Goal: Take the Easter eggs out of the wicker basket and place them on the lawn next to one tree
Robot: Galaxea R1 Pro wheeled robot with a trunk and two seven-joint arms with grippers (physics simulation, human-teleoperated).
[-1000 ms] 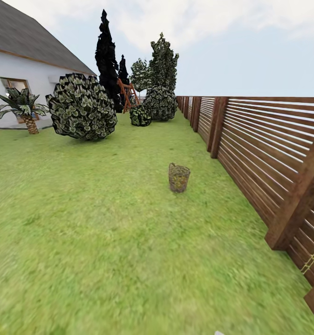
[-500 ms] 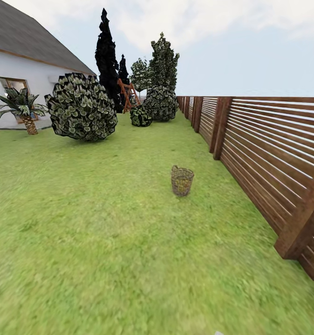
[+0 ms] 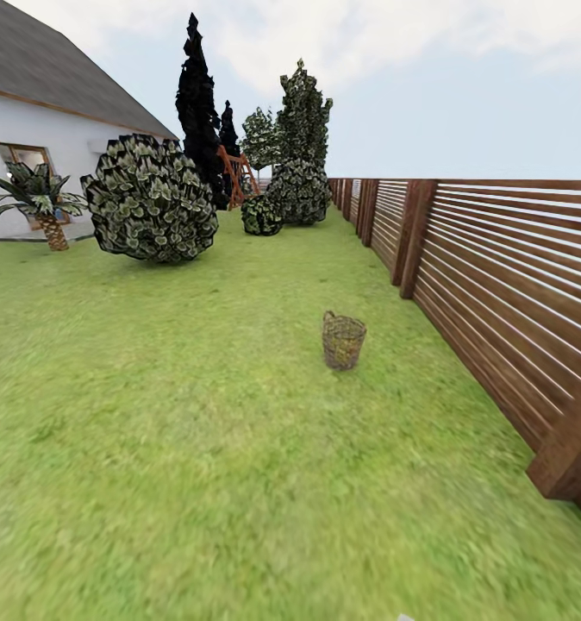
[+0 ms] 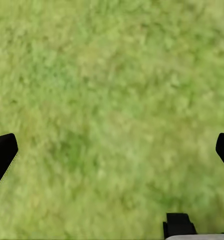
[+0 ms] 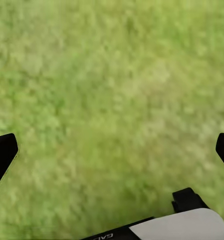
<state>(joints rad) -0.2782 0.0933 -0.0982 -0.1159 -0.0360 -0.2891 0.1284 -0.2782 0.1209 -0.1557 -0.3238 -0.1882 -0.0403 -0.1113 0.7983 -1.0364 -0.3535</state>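
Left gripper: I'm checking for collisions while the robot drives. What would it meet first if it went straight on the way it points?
Probably the lawn: the left gripper points at bare grass between its open fingers, though depth is unclear.

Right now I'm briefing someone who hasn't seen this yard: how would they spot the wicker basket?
Follow the brown slatted fence along the right side of the lawn. Just left of it, standing alone on open grass, is the wicker basket. It is small, tan and woven, unlike the dark leafy shrubs farther back.

One wicker basket [image 3: 343,340], one palm [image 3: 39,200], one house [image 3: 40,129], perhaps three leafy shrubs [image 3: 151,199].
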